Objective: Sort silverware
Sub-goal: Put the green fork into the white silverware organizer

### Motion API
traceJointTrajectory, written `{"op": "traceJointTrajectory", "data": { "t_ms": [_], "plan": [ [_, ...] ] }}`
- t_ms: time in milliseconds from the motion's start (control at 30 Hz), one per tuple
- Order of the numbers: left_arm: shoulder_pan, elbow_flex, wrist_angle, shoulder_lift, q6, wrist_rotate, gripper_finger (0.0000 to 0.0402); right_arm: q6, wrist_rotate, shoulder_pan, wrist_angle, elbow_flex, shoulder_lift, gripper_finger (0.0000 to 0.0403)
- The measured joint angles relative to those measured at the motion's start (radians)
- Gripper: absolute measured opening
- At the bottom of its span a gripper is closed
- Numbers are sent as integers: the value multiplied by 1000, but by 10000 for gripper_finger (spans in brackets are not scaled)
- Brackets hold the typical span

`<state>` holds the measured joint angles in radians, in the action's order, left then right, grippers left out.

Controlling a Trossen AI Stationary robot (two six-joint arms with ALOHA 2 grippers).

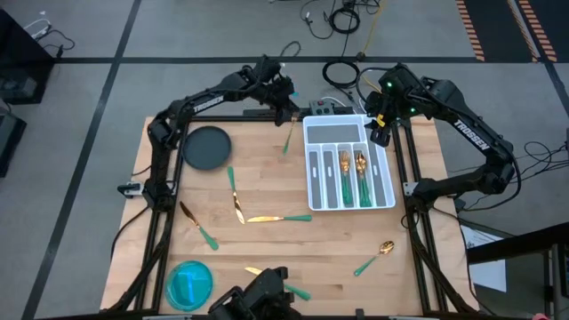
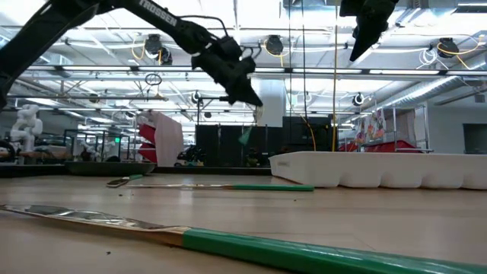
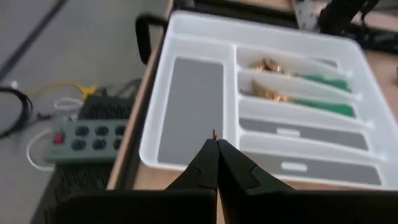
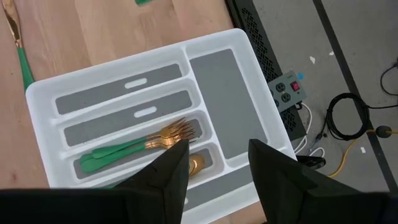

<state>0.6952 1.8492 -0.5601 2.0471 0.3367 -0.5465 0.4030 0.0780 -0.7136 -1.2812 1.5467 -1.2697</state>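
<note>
silverware (image 1: pixel 264 218): green-handled, gold | several in tray, others scattered on table

Grey floor (image 1: pixel 178 27) with black tape lines surrounds the table; ceiling strip lights (image 2: pixel 426 57) glow overhead.

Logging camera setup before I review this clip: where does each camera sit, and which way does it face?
High: overhead, straight down; both arms, white tray.
Low: table height, level across; knife nearest, arms above.
Left wrist: off tray's left side, looking across it, shut left gripper.
Right wrist: above tray, open right gripper.
Both wrist views share the forks.
</note>
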Motion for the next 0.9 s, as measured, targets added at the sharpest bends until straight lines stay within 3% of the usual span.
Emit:
{"op": "traceJointTrajectory", "data": {
  "t_ms": [367,900],
  "plan": [
    [2,0,32,-96,-36,5,0,-2,0,0,20,0,0,160],
    [-2,-1,226,-206,-148,29,0,-25,1,0,28,0,0,160]
  ]
}}
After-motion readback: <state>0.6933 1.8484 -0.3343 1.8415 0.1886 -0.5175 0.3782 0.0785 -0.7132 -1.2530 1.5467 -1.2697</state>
